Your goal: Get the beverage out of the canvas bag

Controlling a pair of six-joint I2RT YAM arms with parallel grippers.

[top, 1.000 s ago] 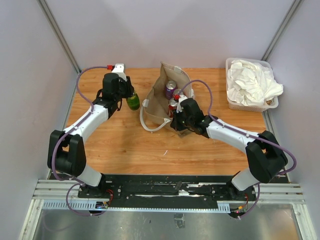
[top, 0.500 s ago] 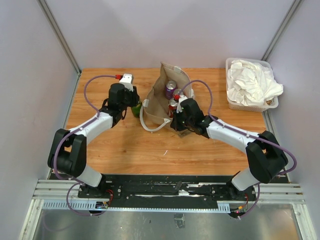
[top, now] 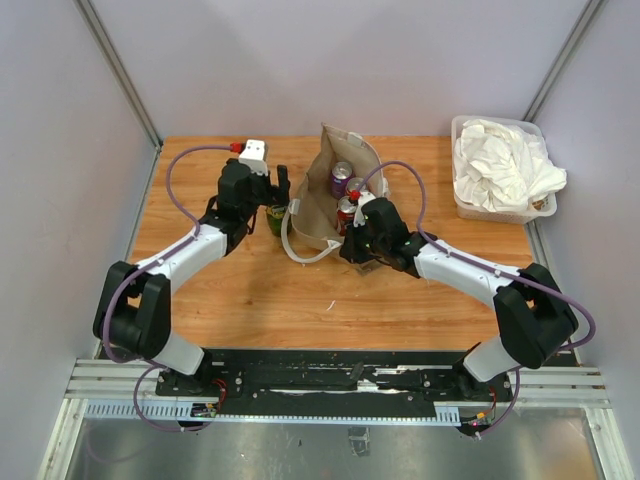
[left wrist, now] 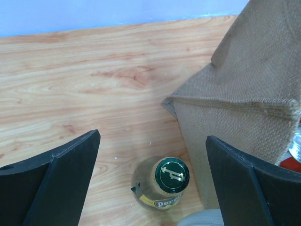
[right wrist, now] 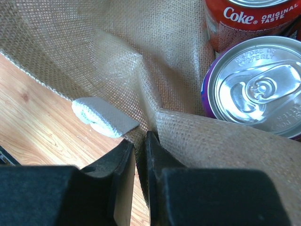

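The left gripper (left wrist: 153, 136) is released, its two black fingers spread wide on either side of a green bottle with a green printed cap (left wrist: 170, 178), touching neither side. The bottle stands upright on the light wooden table (left wrist: 84, 84), out of the tan-brown canvas bag (left wrist: 244, 84) and just beside its outer wall. The right gripper (right wrist: 140, 147) is clenched on a fold of the bag's rim, next to a small white patch (right wrist: 104, 120).

The right wrist and top views look into the bag: a purple aluminium can (right wrist: 254, 89) sits upright against a red Coke can (right wrist: 249, 19). The top view alone shows the whole layout: left gripper (top: 272, 190) over the bottle (top: 274, 219), bag (top: 318, 205) mid-table with a white loop handle (top: 300, 252) lying toward the arms, right gripper (top: 352, 240) at its near side, and a clear plastic bin of white cloth (top: 500, 170) well apart at the right.

A second ago the left gripper held the bottle farther from the bag; it has since let go. The right grip is unchanged.
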